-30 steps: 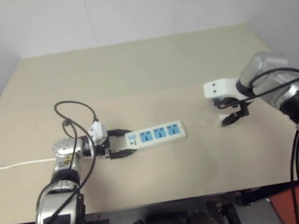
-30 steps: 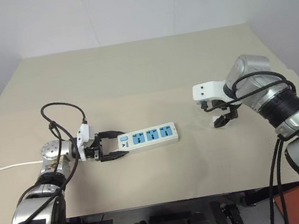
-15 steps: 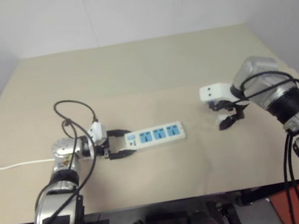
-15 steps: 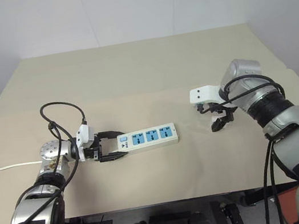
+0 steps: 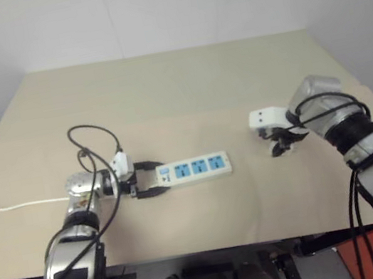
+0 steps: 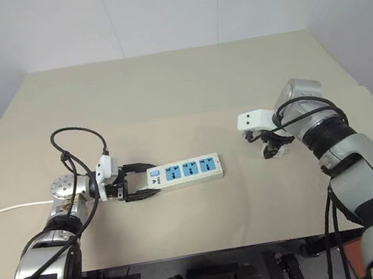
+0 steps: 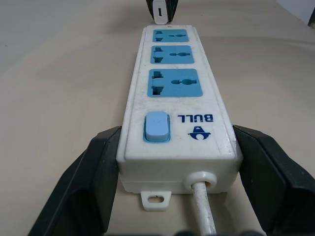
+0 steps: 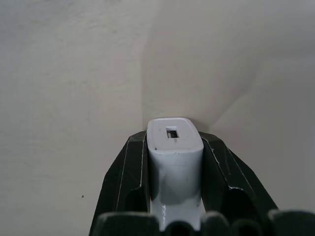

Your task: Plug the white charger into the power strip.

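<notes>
- The strip (image 7: 179,93) lies flat on the beige table (image 6: 164,93), toward its near left part, long side running left to right.
- It has three blue sockets (image 7: 176,82) in a row, a pale blue switch (image 7: 156,126) at its left end, and the "BULL" mark beside the switch.
- A white cord (image 7: 203,209) leaves the switch end and passes between the left gripper's fingers.
- The left gripper (image 6: 134,184) points to the right, nearly level, with its two black fingers (image 7: 101,169) on either side of the strip's switch end.
- Its jaws are spread wide and press against both long sides of the strip, clamped on it.
- The charger (image 8: 174,157) sits to the right of the strip, well apart from it, low over the table.
- In the right wrist view it is wedged upright between the two black fingers (image 8: 130,169), one end face with a small rectangular slot facing toward the camera.
- The right gripper (image 6: 273,151) points steeply down at the table, jaws closed on the charger's two sides.
- Whether the charger touches the table cannot be told.
- In the left wrist view the charger (image 7: 161,12) shows small beyond the strip's far end, between dark fingers.
- A thin white cable (image 6: 7,208) runs along the table to the left edge, behind the left arm.
- A black cable (image 6: 75,141) loops above the left wrist.
</notes>
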Controlling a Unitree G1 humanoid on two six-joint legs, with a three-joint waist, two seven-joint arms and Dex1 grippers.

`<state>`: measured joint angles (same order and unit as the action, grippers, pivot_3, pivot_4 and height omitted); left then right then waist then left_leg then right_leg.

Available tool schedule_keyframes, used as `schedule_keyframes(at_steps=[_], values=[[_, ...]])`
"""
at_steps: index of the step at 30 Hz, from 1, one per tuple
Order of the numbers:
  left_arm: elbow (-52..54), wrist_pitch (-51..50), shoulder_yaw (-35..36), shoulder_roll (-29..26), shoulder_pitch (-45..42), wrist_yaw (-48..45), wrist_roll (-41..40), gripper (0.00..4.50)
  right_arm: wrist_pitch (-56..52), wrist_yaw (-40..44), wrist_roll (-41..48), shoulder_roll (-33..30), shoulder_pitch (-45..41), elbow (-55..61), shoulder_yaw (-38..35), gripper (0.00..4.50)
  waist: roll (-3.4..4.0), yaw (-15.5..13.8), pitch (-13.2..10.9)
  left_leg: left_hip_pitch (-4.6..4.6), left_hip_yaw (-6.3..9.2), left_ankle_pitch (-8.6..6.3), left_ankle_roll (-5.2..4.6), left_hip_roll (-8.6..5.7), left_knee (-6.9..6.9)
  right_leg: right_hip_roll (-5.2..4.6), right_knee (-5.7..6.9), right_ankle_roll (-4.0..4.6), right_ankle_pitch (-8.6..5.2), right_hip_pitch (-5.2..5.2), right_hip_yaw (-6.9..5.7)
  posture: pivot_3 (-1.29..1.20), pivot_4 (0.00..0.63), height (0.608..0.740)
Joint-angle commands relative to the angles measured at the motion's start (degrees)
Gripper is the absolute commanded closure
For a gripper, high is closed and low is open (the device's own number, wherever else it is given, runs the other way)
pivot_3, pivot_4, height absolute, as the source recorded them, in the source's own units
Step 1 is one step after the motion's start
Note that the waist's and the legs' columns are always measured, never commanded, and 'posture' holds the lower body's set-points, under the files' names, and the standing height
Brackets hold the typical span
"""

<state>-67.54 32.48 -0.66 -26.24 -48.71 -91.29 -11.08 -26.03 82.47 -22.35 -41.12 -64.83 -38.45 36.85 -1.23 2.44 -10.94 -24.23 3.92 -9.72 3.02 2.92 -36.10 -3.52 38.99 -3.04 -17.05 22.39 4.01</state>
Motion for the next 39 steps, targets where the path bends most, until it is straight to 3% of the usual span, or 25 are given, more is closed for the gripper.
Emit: schedule_keyframes(at_steps=[1, 7, 14, 19, 28, 39], values=[[-0.29, 0.48, -0.73, 0.4, 0.79, -1.21, 1.63, 1.29, 1.11, 0.44, -1.11, -0.84, -1.65, 1.68, -1.72, 3.39, 0.0, 0.0, 0.0, 0.0, 0.0, 0.0, 0.0, 0.0, 0.0, 0.0, 0.0, 0.0, 0.0, 0.0, 0.0, 0.0, 0.15, 0.74], [0.99, -0.43, -2.01, -0.79, 1.04, -1.21, 0.49, 1.29, 0.87, 0.53, 1.19, -2.89, -0.19, 11.86, -5.99, 3.39, 0.03, 0.05, -0.02, -0.01, 0.0, 0.0, 0.0, 0.0, 0.01, 0.0, 0.0, -0.01, 0.0, 0.01, 0.0, 0.0, 0.15, 0.74], [5.59, -1.19, -7.99, -2.39, 3.04, -1.21, -3.96, 1.29, -0.37, -2.73, 24.51, 5.08, 7.05, 26.63, -27.76, 3.39, 0.01, 0.13, -0.01, 0.02, 0.01, 0.0, 0.0, 0.01, 0.03, 0.01, 0.02, 0.0, 0.0, -0.03, 0.01, 0.0, 0.15, 0.74], [7.59, -1.92, -10.71, -2.73, 4.17, -1.21, -7.0, 1.29, -5.31, -5.84, 39.57, 14.84, 14.98, 32.63, -35.89, 3.39, -0.03, -0.12, 0.01, 0.03, 0.05, 0.0, 0.0, 0.0, -0.08, -0.01, 0.03, 0.01, 0.01, -0.14, -0.03, 0.0, 0.15, 0.74], [10.33, -5.49, -12.92, -3.88, 5.6, -1.21, -10.36, 1.29, 0.34, -11.99, 44.85, 25.4, 21.35, 28.9, -34.76, 3.39, -0.02, 0.0, 0.01, 0.04, 0.07, 0.0, 0.0, 0.0, -0.04, 0.01, 0.06, 0.01, 0.01, -0.1, -0.03, 0.0, 0.15, 0.74], [12.44, -7.06, -13.55, -4.57, 6.52, -1.21, -10.66, 1.29, 11.58, -12.55, 43.78, 30.99, 22.08, 19.01, -32.63, 3.39, -0.02, 0.02, 0.01, 0.05, 0.06, 0.0, 0.0, 0.0, 0.0, 0.02, 0.03, 0.01, 0.01, -0.09, -0.03, 0.0, 0.15, 0.74]])
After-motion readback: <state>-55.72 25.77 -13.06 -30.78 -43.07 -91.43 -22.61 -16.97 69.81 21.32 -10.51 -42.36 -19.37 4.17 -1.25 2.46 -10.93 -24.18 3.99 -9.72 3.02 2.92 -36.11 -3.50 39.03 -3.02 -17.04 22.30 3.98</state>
